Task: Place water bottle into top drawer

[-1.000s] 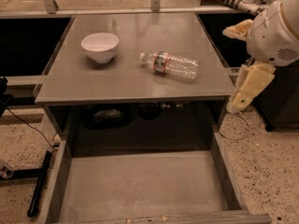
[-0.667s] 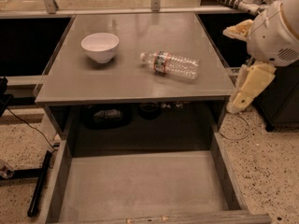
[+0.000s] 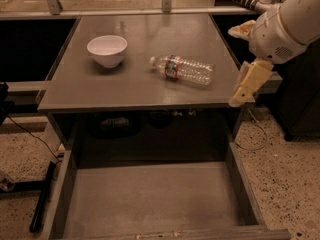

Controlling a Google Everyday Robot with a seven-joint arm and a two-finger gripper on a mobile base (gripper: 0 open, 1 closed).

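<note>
Water bottle (image 3: 182, 69) lying crosswise, cap left — claw (image 3: 242, 91) off table (image 3: 125, 91) right edge, grip unclear.

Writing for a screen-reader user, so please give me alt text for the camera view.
A clear water bottle lies on its side on a grey table, to the right of a white bowl. The top drawer stands open below. The robot's gripper hangs by the table's right edge, apart from the bottle.
</note>
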